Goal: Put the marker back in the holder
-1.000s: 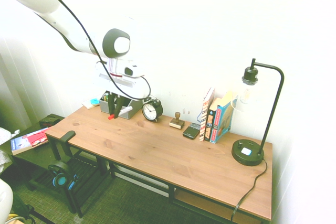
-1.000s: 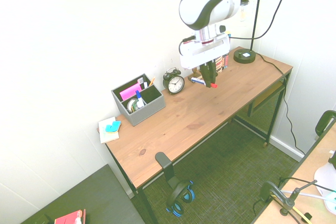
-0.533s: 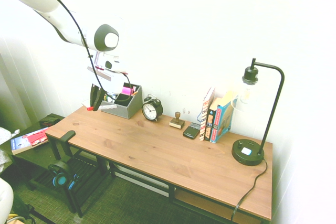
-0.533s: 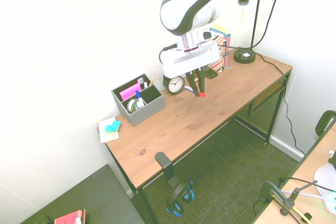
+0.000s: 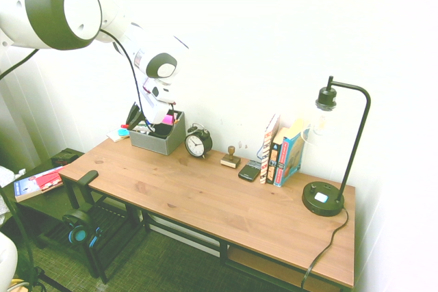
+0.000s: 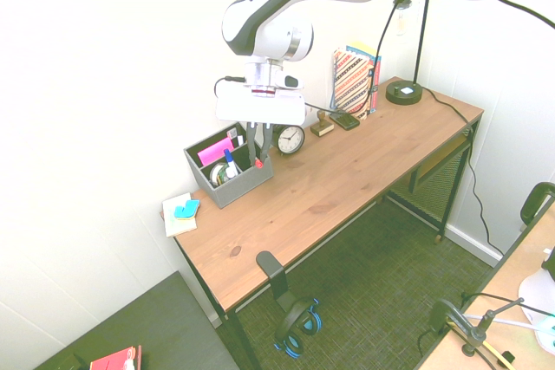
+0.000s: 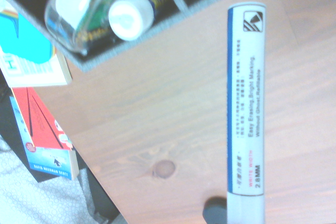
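Observation:
The holder [image 6: 234,181] is a grey open-top box at the back left of the desk [image 5: 219,196], holding a pink pad, a blue-capped bottle and pens. My gripper [image 6: 253,146] hangs in front of it, above bare desk, shut on the marker [image 6: 257,160], which lies roughly level across the fingers. In the wrist view the marker's white printed barrel [image 7: 245,108] rises from the bottom edge, with the holder's corner [image 7: 157,27] and its contents beyond it. In the first exterior view the gripper [image 5: 139,120] partly hides the holder [image 5: 161,143].
A black alarm clock [image 6: 290,138] stands right beside the holder. Further along the wall are a wooden stamp [image 5: 230,157], a phone [image 5: 249,169], books [image 5: 282,152] and a lamp [image 5: 328,169]. Sticky notes [image 6: 180,214] lie on the holder's other side. The wall is close behind.
The arm has carried the marker from above the desk in front of the clock over to the holder. It now hangs in front of the holder.

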Tool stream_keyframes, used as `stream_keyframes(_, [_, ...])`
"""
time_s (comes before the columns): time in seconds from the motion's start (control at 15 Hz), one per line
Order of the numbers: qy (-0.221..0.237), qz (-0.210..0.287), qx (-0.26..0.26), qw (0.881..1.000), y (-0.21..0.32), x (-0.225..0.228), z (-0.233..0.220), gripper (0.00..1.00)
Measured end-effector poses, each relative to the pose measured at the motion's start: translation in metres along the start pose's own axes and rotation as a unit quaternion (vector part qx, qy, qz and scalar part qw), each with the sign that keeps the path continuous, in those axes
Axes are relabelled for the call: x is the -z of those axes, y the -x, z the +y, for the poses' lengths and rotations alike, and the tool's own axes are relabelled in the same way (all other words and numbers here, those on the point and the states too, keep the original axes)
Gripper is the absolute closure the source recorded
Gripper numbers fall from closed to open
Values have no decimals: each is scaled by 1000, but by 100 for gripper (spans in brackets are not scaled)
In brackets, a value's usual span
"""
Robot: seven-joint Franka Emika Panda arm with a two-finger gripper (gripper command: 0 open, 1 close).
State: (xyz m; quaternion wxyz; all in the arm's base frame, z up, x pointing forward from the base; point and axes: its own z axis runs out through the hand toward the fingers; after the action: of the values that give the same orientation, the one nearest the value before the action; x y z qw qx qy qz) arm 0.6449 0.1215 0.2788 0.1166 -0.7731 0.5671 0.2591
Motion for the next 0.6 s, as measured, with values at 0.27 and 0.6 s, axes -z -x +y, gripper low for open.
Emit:
stream_keyframes(0.27, [-12,8,22,1000,-15,-5,-20,100])
stream_keyframes(0.6, [-16,16,16,1000,-47,-15,-40,0])
